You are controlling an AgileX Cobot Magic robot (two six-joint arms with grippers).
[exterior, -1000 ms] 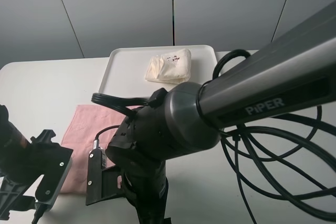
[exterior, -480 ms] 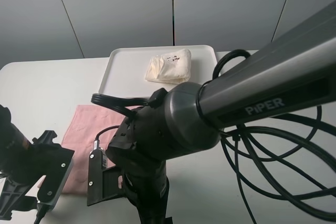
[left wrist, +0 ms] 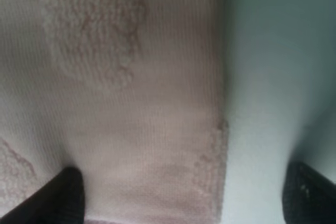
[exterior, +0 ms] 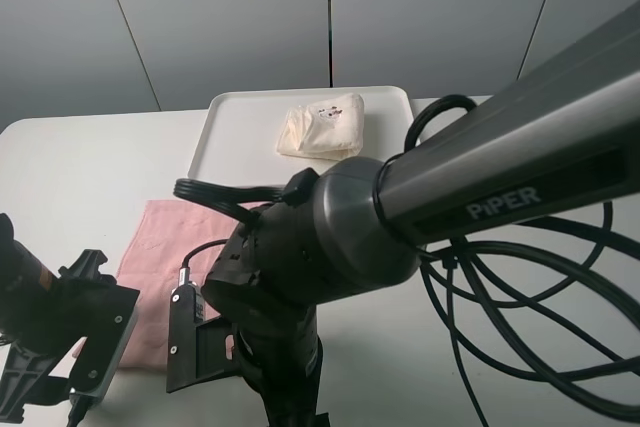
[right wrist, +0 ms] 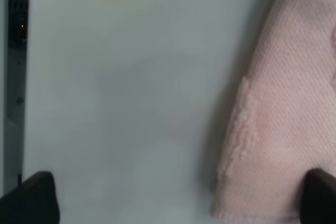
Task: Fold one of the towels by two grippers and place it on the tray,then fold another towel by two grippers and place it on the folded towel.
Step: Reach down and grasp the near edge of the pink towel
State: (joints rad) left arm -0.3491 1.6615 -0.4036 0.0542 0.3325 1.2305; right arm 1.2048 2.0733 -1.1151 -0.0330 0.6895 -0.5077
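The left gripper [left wrist: 184,203] hangs low with its jaws spread wide and nothing between them. One finger is over the pink towel [left wrist: 131,103], and the other is past the towel's edge, above the bare table [left wrist: 273,77]. The right gripper [right wrist: 176,203] gapes just as wide and is empty too, with one finger over a corner of the same towel and the other over the table. The pink towel lies spread flat, near the tray's front edge. Farther back, the cream towel [exterior: 322,125] sits folded on the tray [exterior: 235,137], toward its right side.
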